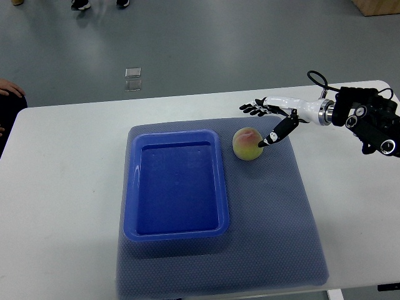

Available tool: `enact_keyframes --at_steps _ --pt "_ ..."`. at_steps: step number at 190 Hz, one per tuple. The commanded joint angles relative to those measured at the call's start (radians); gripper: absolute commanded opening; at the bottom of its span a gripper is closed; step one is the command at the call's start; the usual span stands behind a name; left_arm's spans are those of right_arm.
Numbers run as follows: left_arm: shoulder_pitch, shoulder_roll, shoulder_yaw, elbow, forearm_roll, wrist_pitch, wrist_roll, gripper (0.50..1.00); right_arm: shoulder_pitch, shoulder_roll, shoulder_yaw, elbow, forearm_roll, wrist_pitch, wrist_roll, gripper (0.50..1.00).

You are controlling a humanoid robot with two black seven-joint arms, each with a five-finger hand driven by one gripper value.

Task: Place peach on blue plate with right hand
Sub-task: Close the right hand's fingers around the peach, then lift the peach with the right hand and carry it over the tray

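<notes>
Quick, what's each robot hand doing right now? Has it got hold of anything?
Right hand: open, fingers spread, holding nothing; its thumb reaches toward the peach, which sits beside the blue plate.
Left hand: not in view.

1. A white table [62,187] is seen from steeply above, filling the lower part of the view, its far edge running across the middle and its far right corner rounded.
2. A grey-blue textured mat [275,225] is spread over the middle of the tabletop, reaching down to its near edge.
3. Beyond the table, a smooth grey floor [250,44] is shown, evenly lit and faintly glossy.
4. A small clear square object [132,79] is set on the floor just beyond the table's far edge.
5. A pair of dark shoes [100,4] is cut off by the top edge.
6. A pale wooden corner [378,6] is glimpsed at the top right.
7. A person's hand [9,89] is caught at the left edge.
</notes>
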Motion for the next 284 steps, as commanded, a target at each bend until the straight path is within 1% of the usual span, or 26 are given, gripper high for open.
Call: enact_keyframes --at_steps 1,21,77,145,164,170,173,174,175,178,179,182,183,185,188,193,194,195,196,199,200,204,212,215,239,284 --pt "0.000 0.000 0.000 -0.001 0.000 0.000 0.000 1.000 0.000 0.006 -0.059 0.000 -0.001 -0.044 0.001 0.932" --pt "0.000 0.000 0.000 -0.003 0.000 0.000 0.000 1.000 0.000 0.010 -0.082 0.000 -0.001 -0.067 0.001 0.930" --pt "0.000 0.000 0.000 -0.004 0.000 0.000 0.000 1.000 -0.005 0.042 -0.083 -0.003 -0.001 -0.067 -0.002 0.930" --pt "0.000 0.000 0.000 -0.004 0.000 -0.001 0.000 1.000 -0.005 0.044 -0.083 -0.003 -0.001 -0.089 -0.002 0.928" --pt "0.000 0.000 0.000 -0.003 0.000 0.000 0.000 1.000 -0.005 0.052 -0.085 -0.003 -0.001 -0.090 -0.002 0.913" --pt "0.000 0.000 0.000 -0.003 0.000 0.000 0.000 1.000 -0.006 0.053 -0.088 -0.003 -0.001 -0.092 -0.002 0.887" --pt "0.000 0.000 0.000 -0.003 0.000 0.000 0.000 1.000 -0.006 0.053 -0.092 -0.003 -0.001 -0.095 -0.002 0.854" --pt "0.000 0.000 0.000 -0.003 0.000 0.000 0.000 1.000 -0.006 0.053 -0.092 -0.003 -0.001 -0.095 -0.002 0.854" --pt "0.000 0.000 0.000 -0.004 0.000 -0.001 0.000 1.000 -0.006 0.053 -0.095 -0.005 -0.001 -0.096 -0.001 0.832" --pt "0.000 0.000 0.000 -0.003 0.000 -0.001 0.000 1.000 -0.006 0.053 -0.098 -0.003 -0.001 -0.098 -0.001 0.811" --pt "0.000 0.000 0.000 -0.003 0.000 -0.001 0.000 1.000 -0.006 0.053 -0.102 -0.003 -0.001 -0.101 -0.001 0.789" --pt "0.000 0.000 0.000 -0.003 0.000 -0.001 0.000 1.000 -0.006 0.053 -0.105 -0.003 -0.001 -0.104 -0.001 0.770" --pt "0.000 0.000 0.000 -0.003 0.000 0.000 0.000 1.000 -0.006 0.053 -0.108 -0.003 -0.001 -0.106 -0.001 0.748" --pt "0.000 0.000 0.000 -0.003 0.000 0.000 0.000 1.000 -0.006 0.053 -0.108 -0.003 -0.001 -0.106 -0.001 0.748" --pt "0.000 0.000 0.000 -0.003 0.000 -0.001 0.000 1.000 -0.005 0.052 -0.112 -0.003 -0.001 -0.112 -0.001 0.703" --pt "0.000 0.000 0.000 -0.003 0.000 0.000 0.000 1.000 -0.005 0.052 -0.118 -0.003 -0.001 -0.116 -0.001 0.666" --pt "0.000 0.000 0.000 -0.003 0.000 0.000 0.000 1.000 -0.005 0.052 -0.121 -0.003 -0.001 -0.118 -0.001 0.644" --pt "0.000 0.000 0.000 -0.003 0.000 0.000 0.000 1.000 -0.005 0.052 -0.122 -0.003 -0.001 -0.118 -0.001 0.643" --pt "0.000 0.000 0.000 -0.003 0.000 0.000 0.000 1.000 -0.003 0.052 -0.125 -0.003 -0.001 -0.118 -0.001 0.625" --pt "0.000 0.000 0.000 -0.003 0.000 0.000 0.000 1.000 -0.003 0.052 -0.126 -0.003 -0.001 -0.119 -0.001 0.609" --pt "0.000 0.000 0.000 -0.003 0.000 0.000 0.000 1.000 -0.002 0.052 -0.128 -0.003 -0.001 -0.119 -0.001 0.591" --pt "0.000 0.000 0.000 -0.003 0.000 0.000 0.000 1.000 -0.002 0.052 -0.129 -0.003 -0.001 -0.119 -0.001 0.558" --pt "0.000 0.000 0.000 -0.003 0.000 0.000 0.000 1.000 0.000 0.050 -0.129 -0.003 0.001 -0.121 0.001 0.511" --pt "0.000 0.000 0.000 -0.003 0.000 -0.001 0.000 1.000 0.000 0.050 -0.128 -0.003 0.001 -0.121 0.001 0.501" --pt "0.000 0.000 0.000 -0.003 0.000 0.000 0.000 1.000 0.032 0.047 -0.117 -0.003 0.013 -0.121 0.013 0.500" --pt "-0.001 0.000 0.000 -0.001 0.000 -0.001 0.000 1.000 0.098 0.042 -0.112 0.014 0.039 -0.147 0.108 0.500"
